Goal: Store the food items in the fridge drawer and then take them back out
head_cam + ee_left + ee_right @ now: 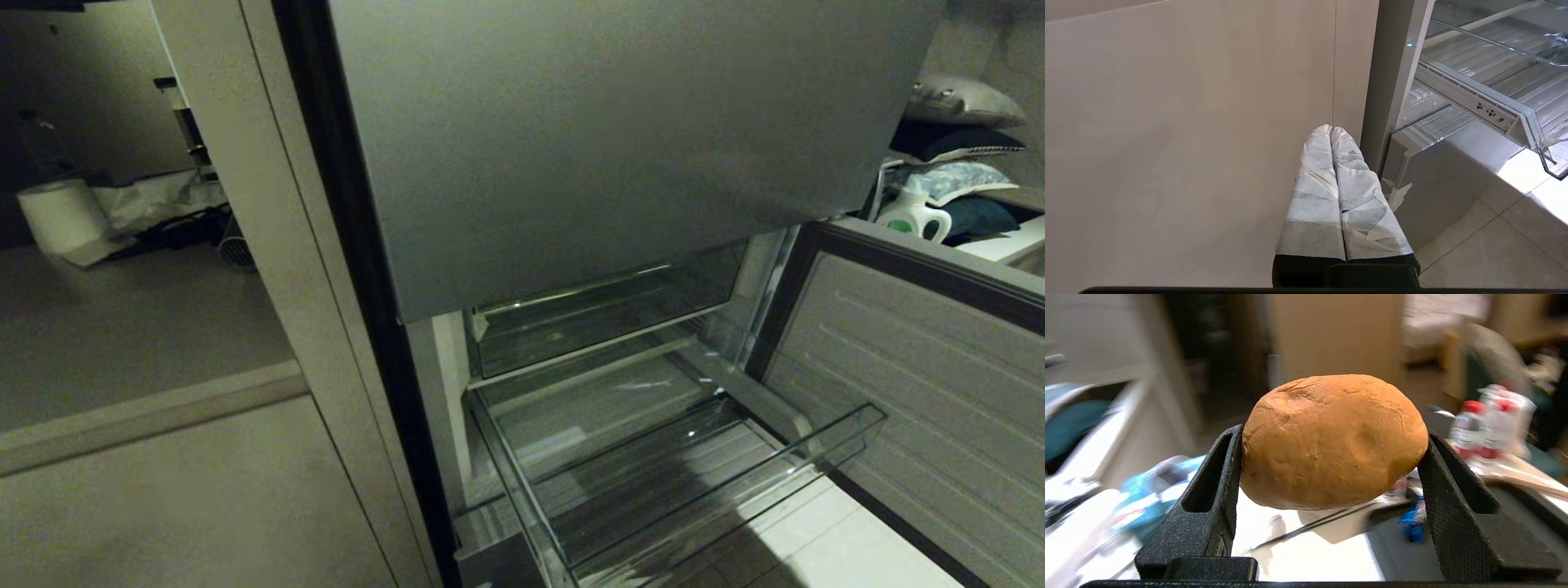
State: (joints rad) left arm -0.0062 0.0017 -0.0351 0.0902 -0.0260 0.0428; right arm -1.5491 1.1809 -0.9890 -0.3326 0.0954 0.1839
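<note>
An orange-brown rounded food item (1333,441) is clamped between the two black fingers of my right gripper (1331,451), held in the air above a bright white surface. The right arm is outside the head view. The clear fridge drawer (841,437) stands pulled out under the grey door panel, and its ridged floor holds nothing; its side rail and corner (1527,122) show in the left wrist view. My left gripper (1331,130) is parked beside the fridge's lower left corner, its tape-wrapped fingers pressed together with nothing between them. The dark-green food item is out of view.
The open lower door (922,384) stands at the right of the drawer. A white detergent bottle (914,216) and folded cloths lie behind it. A paper roll (61,214) stands at the far left. Blurred bottles and packets (1490,420) lie around the white surface.
</note>
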